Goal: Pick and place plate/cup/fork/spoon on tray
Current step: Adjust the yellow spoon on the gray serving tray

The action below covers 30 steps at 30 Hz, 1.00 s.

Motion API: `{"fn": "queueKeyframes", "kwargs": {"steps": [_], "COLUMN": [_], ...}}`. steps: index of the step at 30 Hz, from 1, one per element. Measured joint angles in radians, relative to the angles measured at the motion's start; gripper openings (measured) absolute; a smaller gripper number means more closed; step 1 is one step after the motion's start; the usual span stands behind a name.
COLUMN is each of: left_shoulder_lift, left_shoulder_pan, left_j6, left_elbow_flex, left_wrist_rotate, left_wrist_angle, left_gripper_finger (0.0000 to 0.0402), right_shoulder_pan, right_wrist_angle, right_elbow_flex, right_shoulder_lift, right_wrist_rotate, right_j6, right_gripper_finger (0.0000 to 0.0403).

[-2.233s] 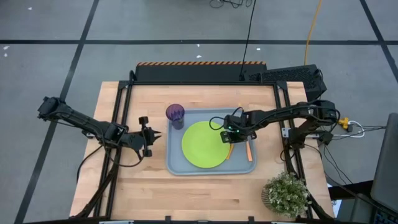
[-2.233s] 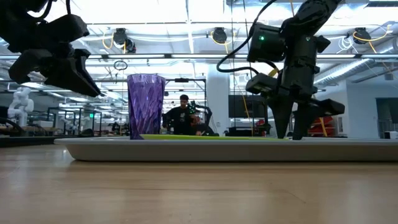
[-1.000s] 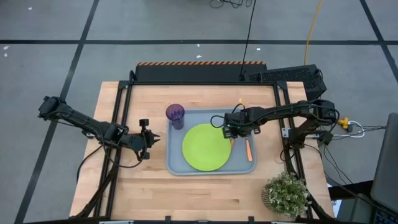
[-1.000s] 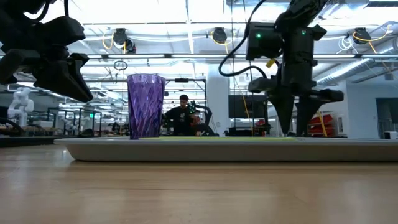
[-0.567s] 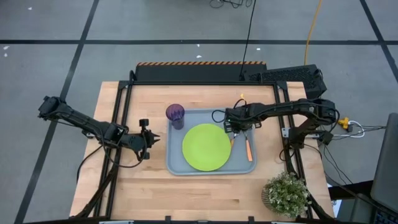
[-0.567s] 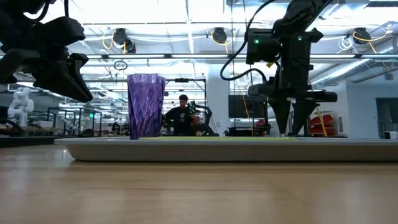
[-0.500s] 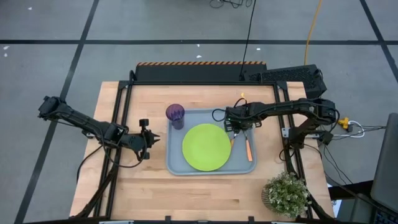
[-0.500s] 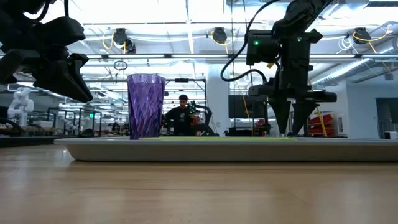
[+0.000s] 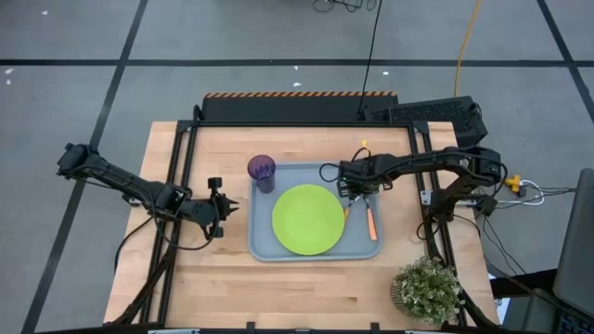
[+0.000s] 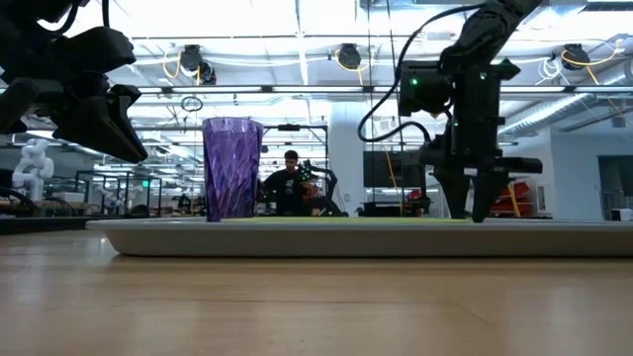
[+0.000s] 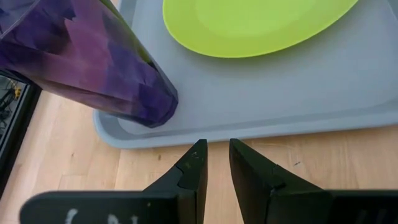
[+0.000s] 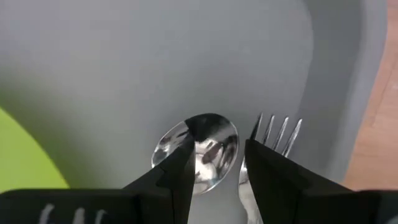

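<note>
The grey-blue tray [image 9: 362, 249] lies on the wooden table. On it are the lime-green plate [image 9: 308, 219], the purple cup [image 9: 261, 171] standing upright at its far left corner, and the spoon [image 12: 200, 151] and fork [image 12: 274, 133] lying side by side right of the plate. Their orange handles [image 9: 371, 223] point toward the near edge. My right gripper [image 12: 219, 144] is over the two metal heads, fingers pointing down with a narrow gap between them. My left gripper [image 11: 216, 144] waits left of the tray, fingers slightly apart, empty. My right gripper's fingertips [image 12: 180, 163] reach down to either side of the spoon's bowl [image 12: 208, 146], close above the tray. I cannot tell whether they touch the spoon or the fork. Nothing is lifted: both lie flat on the tray.
A potted plant [image 9: 427, 288] stands at the table's near right corner. Black frame rails run along the table's left [image 9: 176, 213] and right [image 9: 429, 223] sides. People show in the room beyond the table [image 10: 292, 188].
My right gripper has gone a little toward the table's far right, along the spoon toward its bowl. Its fingers are as far apart as before. The plate has shifted a little; the fork and cup have stayed where they were.
</note>
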Motion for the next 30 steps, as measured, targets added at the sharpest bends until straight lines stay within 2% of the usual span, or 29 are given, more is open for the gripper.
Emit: {"fn": "queueKeyframes", "kwargs": {"steps": [12, 30], "left_shoulder_lift": [0.0, 0.0], "left_shoulder_pan": [0.0, 0.0], "left_j6": [0.001, 0.001], "left_elbow_flex": [0.0, 0.0], "left_wrist_rotate": [0.0, -0.001], "left_wrist_angle": [0.0, 0.0], "left_gripper_finger": [0.0072, 0.0072], "right_shoulder_pan": [0.0, 0.0], "right_wrist_angle": [0.087, 0.099], "right_elbow_flex": [-0.013, -0.013], "right_shoulder_lift": [0.0, 0.0], "right_wrist_rotate": [-0.002, 0.0], "right_j6": [-0.024, -0.087], "right_gripper_finger": [0.0134, 0.0134]}}
